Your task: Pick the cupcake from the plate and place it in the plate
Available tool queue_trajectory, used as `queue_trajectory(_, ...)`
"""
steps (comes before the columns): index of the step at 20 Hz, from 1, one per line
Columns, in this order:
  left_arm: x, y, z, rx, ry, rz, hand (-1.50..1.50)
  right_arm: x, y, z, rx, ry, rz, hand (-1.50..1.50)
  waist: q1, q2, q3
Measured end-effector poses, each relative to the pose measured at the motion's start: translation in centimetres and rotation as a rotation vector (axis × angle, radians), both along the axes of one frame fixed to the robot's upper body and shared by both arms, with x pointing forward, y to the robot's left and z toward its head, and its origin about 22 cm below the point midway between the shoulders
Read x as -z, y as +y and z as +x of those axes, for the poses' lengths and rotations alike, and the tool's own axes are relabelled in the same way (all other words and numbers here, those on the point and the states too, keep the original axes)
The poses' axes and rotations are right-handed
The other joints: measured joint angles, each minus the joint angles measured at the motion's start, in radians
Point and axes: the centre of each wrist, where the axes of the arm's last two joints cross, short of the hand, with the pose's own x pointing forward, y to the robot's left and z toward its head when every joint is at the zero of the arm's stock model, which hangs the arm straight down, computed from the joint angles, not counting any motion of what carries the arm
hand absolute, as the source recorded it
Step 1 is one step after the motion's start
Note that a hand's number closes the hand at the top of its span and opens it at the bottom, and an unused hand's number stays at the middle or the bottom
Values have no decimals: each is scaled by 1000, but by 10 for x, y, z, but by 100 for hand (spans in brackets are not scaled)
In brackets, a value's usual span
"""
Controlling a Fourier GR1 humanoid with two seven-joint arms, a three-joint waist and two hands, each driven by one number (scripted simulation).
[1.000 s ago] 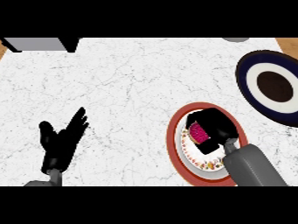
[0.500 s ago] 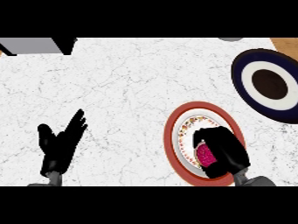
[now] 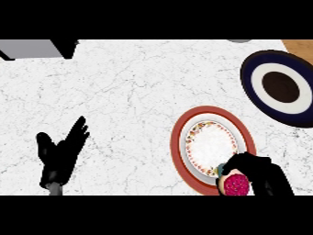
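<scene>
Cupcake (image 3: pixel 236 184): now lifted clear of the red plate's (image 3: pixel 181 137) centre, enclosed in curled right robot hand (image 3: pixel 259 170) at its near rim; navy plate (image 3: pixel 254 69) far ahead awaits; left robot hand (image 3: pixel 60 153) rests open.

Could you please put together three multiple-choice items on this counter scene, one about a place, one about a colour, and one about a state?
1. Where is the cupcake?
A. At the near rim of the red-rimmed plate, in the right hand
B. On the dark blue plate
C. Under the left hand

2. What colour is the cupcake's top?
A. Yellow
B. Pink
C. Green

3. How is the left hand?
A. Curled round a cup
B. Pressing on a plate
C. Open, fingers straight, holding nothing

Answers: 1 A, the right hand curls round it at that plate's near edge. 2 B, its top shows pink. 3 C, its fingers are spread over bare counter.
</scene>
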Motion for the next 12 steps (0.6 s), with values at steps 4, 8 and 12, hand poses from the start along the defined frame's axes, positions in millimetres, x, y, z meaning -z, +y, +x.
queue_trajectory(4, -2, -5, 0, 11, -4, -2, 0, -16, -13, -18, 97, -76, 158, 150, 10, 3, 0)
queue_trajectory(8, -4, -7, 2, 24, -6, -2, 0, -26, -43, -21, 182, -106, 295, 150, 19, 6, 0)
queue_trajectory(12, -4, -8, 5, 33, -10, -4, 0, -24, -70, -10, 245, -120, 427, 150, 27, 8, 0)
